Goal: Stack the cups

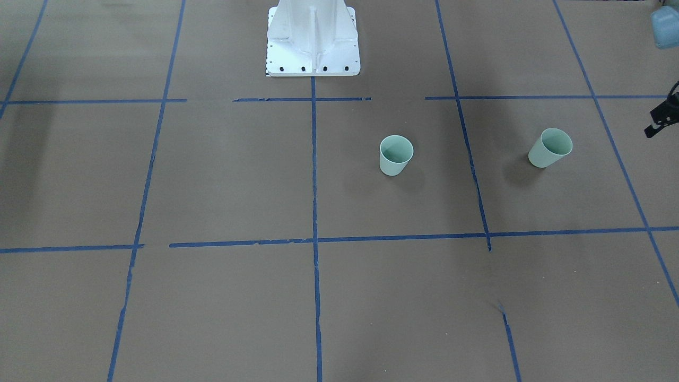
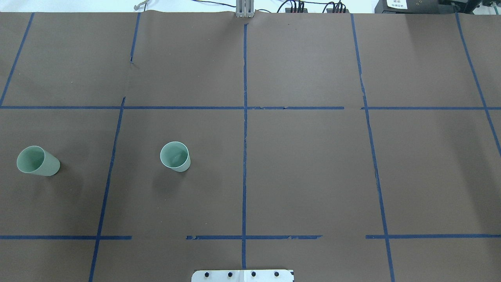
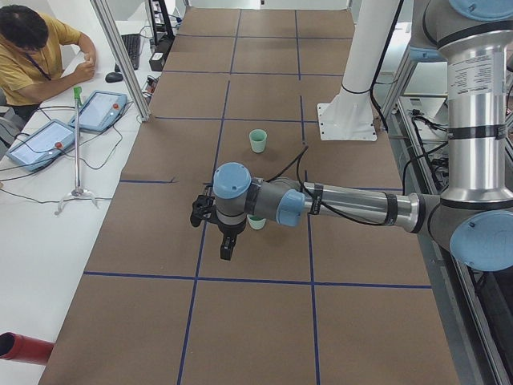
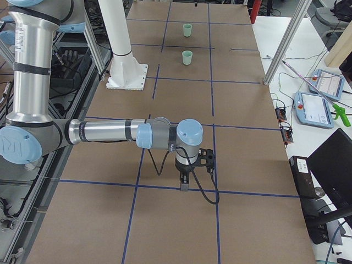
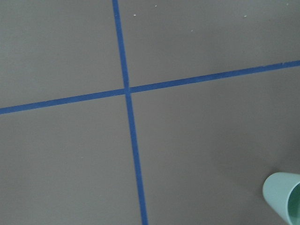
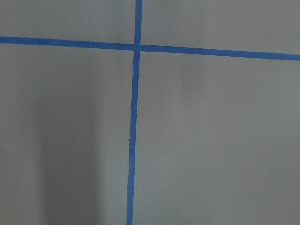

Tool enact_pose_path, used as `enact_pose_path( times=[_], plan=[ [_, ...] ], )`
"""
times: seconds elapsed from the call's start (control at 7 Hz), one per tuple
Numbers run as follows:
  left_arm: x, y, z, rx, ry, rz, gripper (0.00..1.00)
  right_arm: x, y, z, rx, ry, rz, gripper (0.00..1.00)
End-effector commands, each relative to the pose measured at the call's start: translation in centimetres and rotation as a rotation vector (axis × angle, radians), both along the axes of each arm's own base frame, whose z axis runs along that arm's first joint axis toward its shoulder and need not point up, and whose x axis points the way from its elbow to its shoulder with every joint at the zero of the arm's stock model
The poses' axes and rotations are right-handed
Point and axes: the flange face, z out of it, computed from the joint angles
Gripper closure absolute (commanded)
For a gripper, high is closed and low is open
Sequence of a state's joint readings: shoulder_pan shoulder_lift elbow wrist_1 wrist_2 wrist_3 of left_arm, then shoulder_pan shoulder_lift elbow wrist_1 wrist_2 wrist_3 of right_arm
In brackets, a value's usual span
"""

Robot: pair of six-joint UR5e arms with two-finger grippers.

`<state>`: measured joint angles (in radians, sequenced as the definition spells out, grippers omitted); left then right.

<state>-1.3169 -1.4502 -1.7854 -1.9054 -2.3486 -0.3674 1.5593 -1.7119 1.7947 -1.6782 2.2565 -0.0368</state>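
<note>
Standing on a table (image 2: 313, 176), in the robot's left half: an inner cup (image 2: 175, 156) and an outer cup (image 2: 38, 161), well apart, split by a tape line (image 2: 110, 172). Inner cup between that line and the centre line (image 2: 244, 156); outer cup toward the table's left end. Robot's base (image 2: 242, 275) at mid near edge, right of both.

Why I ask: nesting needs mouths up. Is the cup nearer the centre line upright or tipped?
Upright: the cup stands on its narrow base, open rim facing up.
</note>
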Motion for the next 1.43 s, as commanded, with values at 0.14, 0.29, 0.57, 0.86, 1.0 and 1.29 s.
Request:
enact_pose_path(
  times=[0.14,0.29,0.57,0.86,1.0,1.29],
  plan=[
    [9.0,1.8,-1.1,-0.031,0.049,-0.081,0.0,0.0,0.0,0.0,0.0,0.0,0.001,0.0],
    [10.8,2.1,-0.5,-0.051,0.025,-0.105,0.0,0.0,0.0,0.0,0.0,0.0,-0.001,0.0],
    [11.8,3.4,0.8,-0.055,0.004,-0.083,0.01,0.0,0.0,0.0,0.0,0.0,0.001,0.0],
    [12.0,4.7,1.7,-0.055,0.002,-0.061,0.01,0.0,0.0,0.0,0.0,0.0,0.001,0.0],
    [12.3,5.7,2.1,-0.044,0.012,-0.043,0.01,0.0,0.0,0.0,0.0,0.0,0.001,0.0],
    [13.0,6.2,2.6,-0.067,0.013,-0.02,0.82,0.0,0.0,0.0,0.0,0.0,0.001,0.0]
  ],
)
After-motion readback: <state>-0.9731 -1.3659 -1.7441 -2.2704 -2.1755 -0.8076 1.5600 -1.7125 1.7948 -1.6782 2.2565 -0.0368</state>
